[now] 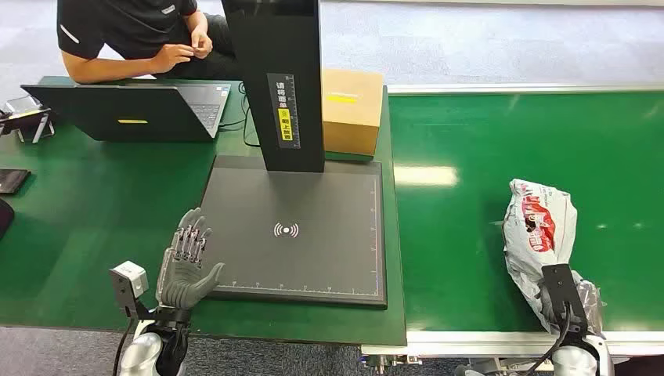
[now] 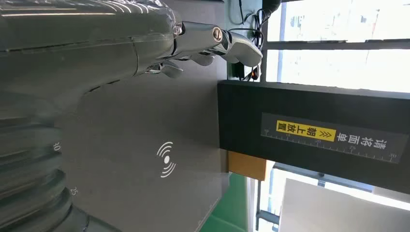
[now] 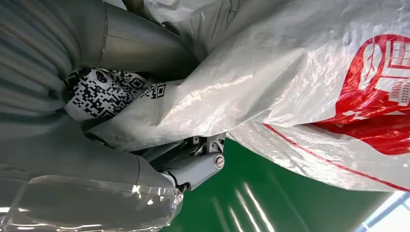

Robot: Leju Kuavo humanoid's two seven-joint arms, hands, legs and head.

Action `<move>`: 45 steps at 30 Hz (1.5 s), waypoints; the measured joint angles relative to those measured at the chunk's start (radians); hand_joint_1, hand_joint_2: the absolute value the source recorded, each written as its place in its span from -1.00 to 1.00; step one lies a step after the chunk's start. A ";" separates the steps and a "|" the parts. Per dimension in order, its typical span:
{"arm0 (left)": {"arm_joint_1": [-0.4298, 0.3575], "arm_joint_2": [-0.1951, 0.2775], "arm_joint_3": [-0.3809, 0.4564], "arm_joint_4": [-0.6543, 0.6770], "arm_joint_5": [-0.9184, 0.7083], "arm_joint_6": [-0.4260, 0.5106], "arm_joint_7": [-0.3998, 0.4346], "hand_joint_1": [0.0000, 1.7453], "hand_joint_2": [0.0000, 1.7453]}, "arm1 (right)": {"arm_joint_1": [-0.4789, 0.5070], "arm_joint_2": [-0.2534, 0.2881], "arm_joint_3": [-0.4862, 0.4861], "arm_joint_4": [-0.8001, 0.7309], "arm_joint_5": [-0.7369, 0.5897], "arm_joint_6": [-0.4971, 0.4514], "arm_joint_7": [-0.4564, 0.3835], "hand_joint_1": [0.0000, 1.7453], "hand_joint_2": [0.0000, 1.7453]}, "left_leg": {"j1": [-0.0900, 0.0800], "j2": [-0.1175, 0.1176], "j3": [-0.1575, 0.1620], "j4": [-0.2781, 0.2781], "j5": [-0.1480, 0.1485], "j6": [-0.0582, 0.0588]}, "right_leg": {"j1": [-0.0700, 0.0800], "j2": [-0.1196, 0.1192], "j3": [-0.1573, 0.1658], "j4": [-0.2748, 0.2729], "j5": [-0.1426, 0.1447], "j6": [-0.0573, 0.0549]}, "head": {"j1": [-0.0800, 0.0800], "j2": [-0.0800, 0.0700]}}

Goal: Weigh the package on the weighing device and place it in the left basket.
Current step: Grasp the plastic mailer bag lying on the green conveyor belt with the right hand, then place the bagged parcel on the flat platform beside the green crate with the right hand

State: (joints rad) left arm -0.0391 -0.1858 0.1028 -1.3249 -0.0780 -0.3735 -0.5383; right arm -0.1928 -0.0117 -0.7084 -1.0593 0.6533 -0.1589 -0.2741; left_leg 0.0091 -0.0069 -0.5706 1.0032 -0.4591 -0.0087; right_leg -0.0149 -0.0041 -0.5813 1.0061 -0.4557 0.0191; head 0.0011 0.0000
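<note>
The package (image 1: 539, 235) is a white plastic mailer bag with red print, held up above the green conveyor belt at the right. My right hand (image 1: 565, 301) grips its near end; in the right wrist view the thumb and fingers (image 3: 193, 166) close around the crinkled bag (image 3: 290, 96) beside a QR label. The weighing device (image 1: 297, 231) is a dark flat platform with a white wireless mark and a black upright post. My left hand (image 1: 186, 262) stands open at the platform's near left corner, fingers (image 2: 227, 41) spread above the plate (image 2: 145, 145), holding nothing.
A cardboard box (image 1: 352, 110) stands behind the scale post. An open laptop (image 1: 133, 110) sits at the back left, with a person (image 1: 141, 35) seated behind it. Small devices (image 1: 23, 113) lie at the far left edge. The conveyor belt (image 1: 485, 141) stretches right.
</note>
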 joint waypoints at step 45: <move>-0.060 0.005 -0.039 0.019 0.013 -0.011 -0.013 -1.00 1.00 | 0.059 0.078 0.600 -0.562 0.225 -0.114 -0.252 1.00 1.00 | 0.000 0.002 0.000 -0.001 0.002 0.000 | 0.001 0.002 0.000 0.001 0.001 0.000 | 0.000 0.000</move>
State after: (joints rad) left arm -0.0992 -0.1805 0.0637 -1.3060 -0.0655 -0.3842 -0.5509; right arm -0.1335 0.0661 -0.1081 -1.6216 0.8782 -0.2725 -0.5256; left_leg 0.0094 -0.0054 -0.5702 1.0027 -0.4574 -0.0090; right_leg -0.0144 -0.0023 -0.5811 1.0067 -0.4550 0.0189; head 0.0013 0.0000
